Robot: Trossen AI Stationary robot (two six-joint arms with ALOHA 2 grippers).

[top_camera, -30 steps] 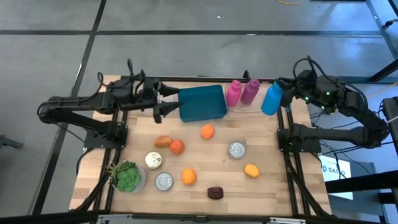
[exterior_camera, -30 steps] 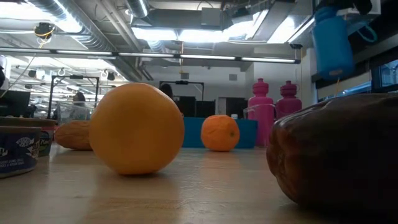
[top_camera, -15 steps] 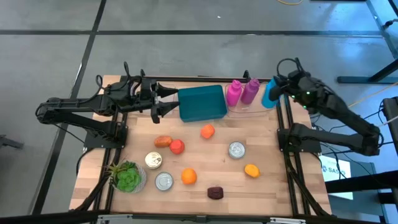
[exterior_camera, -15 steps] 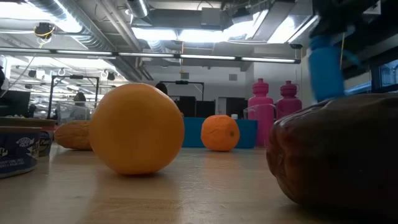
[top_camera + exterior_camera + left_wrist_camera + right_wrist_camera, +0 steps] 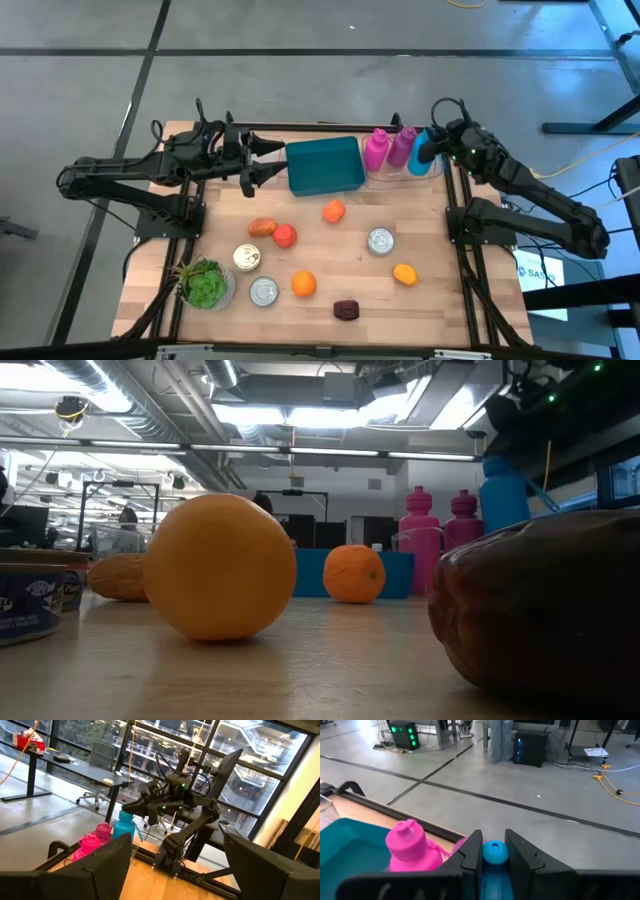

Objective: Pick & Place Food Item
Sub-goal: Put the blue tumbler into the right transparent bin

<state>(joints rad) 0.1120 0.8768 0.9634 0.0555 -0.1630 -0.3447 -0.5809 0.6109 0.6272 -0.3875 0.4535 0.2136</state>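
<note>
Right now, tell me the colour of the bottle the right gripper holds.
Blue bottle, clearest in the right wrist view between the right gripper fingers.

Along the far edge of the table [image 5: 430, 300], from left to right: bin [image 5: 324, 166], two bottles [image 5: 388, 148] touching side by side, then a third bottle [image 5: 421, 155] just right of them, clamped at the neck by the right gripper [image 5: 432, 150]. Left of the bin, the left gripper [image 5: 268, 160], raised, jaws apart. Nearer, scattered fruit [image 5: 303, 284] and cans [image 5: 380, 241]; at the near left corner, a potted plant [image 5: 205, 284].
</note>
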